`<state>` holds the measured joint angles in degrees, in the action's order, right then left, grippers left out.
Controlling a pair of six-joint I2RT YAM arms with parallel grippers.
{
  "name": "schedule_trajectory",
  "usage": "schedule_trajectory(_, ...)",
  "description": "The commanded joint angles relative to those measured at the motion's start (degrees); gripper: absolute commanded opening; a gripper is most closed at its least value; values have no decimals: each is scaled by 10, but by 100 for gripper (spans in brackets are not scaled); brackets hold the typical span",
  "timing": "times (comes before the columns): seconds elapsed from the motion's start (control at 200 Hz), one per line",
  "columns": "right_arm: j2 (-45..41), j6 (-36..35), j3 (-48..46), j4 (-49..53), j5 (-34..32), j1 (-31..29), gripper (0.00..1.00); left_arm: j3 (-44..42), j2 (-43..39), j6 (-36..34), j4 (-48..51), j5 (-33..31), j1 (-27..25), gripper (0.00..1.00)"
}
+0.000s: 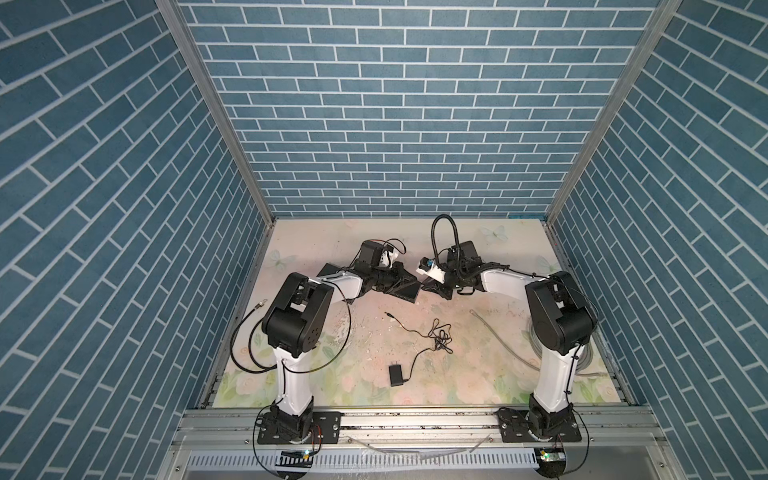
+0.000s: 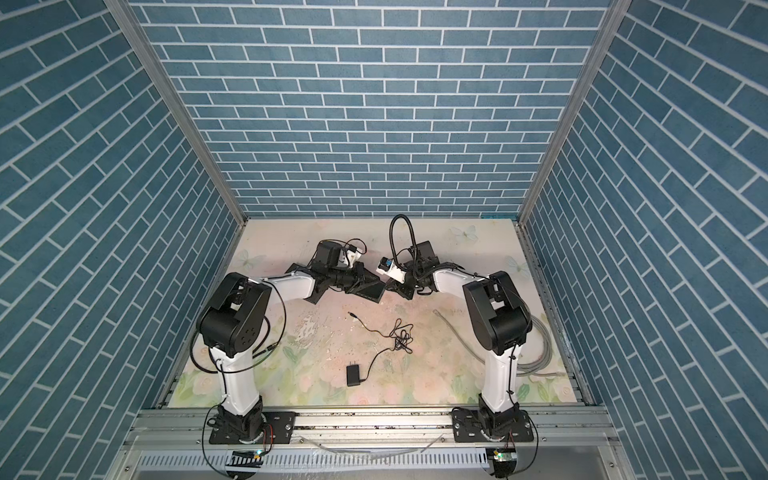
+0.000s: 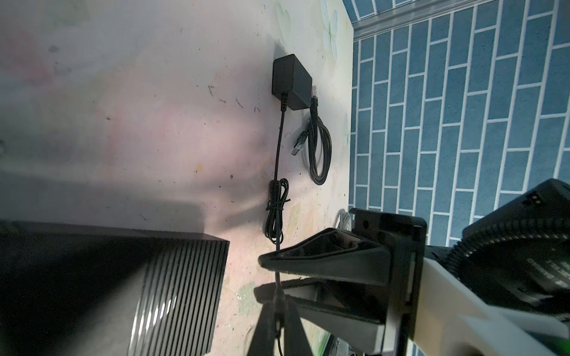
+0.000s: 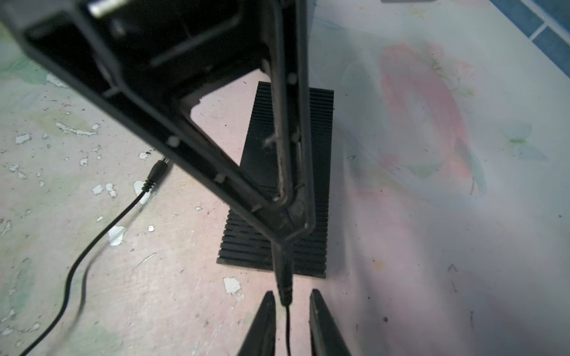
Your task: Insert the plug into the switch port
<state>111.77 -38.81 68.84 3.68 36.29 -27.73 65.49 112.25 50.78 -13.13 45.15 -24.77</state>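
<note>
The plug (image 4: 284, 277) is a thin black barrel connector, and my left gripper (image 3: 279, 303) is shut on it just above the table. Its cord runs back to a black adapter (image 3: 291, 81). My right gripper (image 4: 291, 292) is open, one finger on each side of the plug's rear end and neither touching it. The switch (image 4: 277, 185), a ribbed black box, lies flat on the table under the left gripper, with the right gripper beyond its end. In both top views the left gripper (image 1: 415, 284) and right gripper (image 1: 430, 286) meet tip to tip beyond the end of the switch (image 2: 368, 291). No port shows on the switch.
A second adapter (image 1: 395, 375) lies nearer the front, its tangled cord ending in a loose barrel plug (image 1: 388, 314). A grey cable (image 1: 498, 336) lies by the right arm. A coiled black network cable (image 3: 319, 148) lies beside the far adapter. Blue brick walls enclose three sides.
</note>
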Motion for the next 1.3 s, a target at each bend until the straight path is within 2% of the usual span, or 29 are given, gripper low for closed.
schedule_trajectory(0.0, 7, -3, 5, -16, 13, -3, 18, 13, -1, -8, 11, 9, -1, 0)
schedule_trajectory(0.115, 6, 6, 5, -30, 17, -5, 15, 12, -1, -8, 12, 8, 0, 0)
schedule_trajectory(0.35, 7, 9, 9, -38, 28, -7, 15, 13, -1, -7, 13, 8, -1, 0)
schedule_trajectory(0.495, 5, 8, 7, -40, 33, -11, 19, 13, 2, -5, 10, 9, -1, 0)
schedule_trajectory(0.615, 4, 7, 7, -38, 36, -13, 14, 13, 1, -6, 10, 10, -1, 0)
schedule_trajectory(0.745, 5, 4, 9, -33, 40, -14, 4, 12, 1, -5, 8, 10, 0, 0)
schedule_trajectory(0.905, -2, 5, 3, -34, 40, -14, 0, 8, 1, -4, 11, 4, 3, 0)
schedule_trajectory(0.925, -4, 5, 3, -34, 40, -14, 0, 8, 1, -4, 13, 1, 4, 2)
schedule_trajectory(1.02, -7, -7, 5, -3, 30, -13, 0, 4, -13, -16, 40, -26, 19, 36)
schedule_trajectory(1.085, -11, -34, 15, 53, 13, -12, 0, 11, -34, -52, 96, -57, 34, 53)
schedule_trajectory(1.16, -9, -69, 35, 136, -11, -8, 0, 39, -59, -127, 208, -137, 48, 62)
schedule_trajectory(1.235, 2, -93, 69, 228, -34, -5, 0, 78, -63, -210, 317, -239, 50, 66)
schedule_trajectory(1.295, 2, -94, 82, 264, -28, -3, 0, 106, -50, -256, 362, -287, 50, 69)
